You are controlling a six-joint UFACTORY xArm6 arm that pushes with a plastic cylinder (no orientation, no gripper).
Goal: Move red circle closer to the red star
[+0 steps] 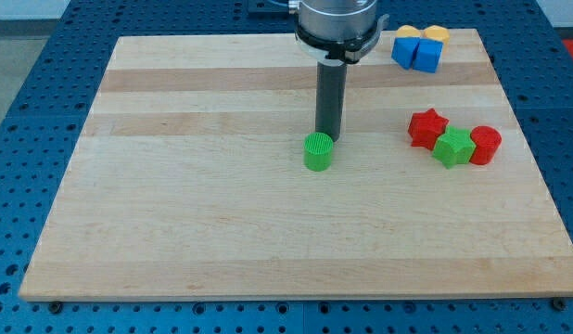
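The red circle point(486, 145) sits at the view's right on the wooden board point(222, 223). A green star-like block point(453, 147) lies between it and the red star point(426, 128), touching both. My tip point(326, 135) is near the board's middle, well to the left of these blocks. It stands right behind a green cylinder point(318, 151), at or very near its upper edge.
Two blue blocks point(416, 52) and two yellow blocks point(435, 35) are clustered at the view's top right. The board lies on a blue perforated table point(27, 111).
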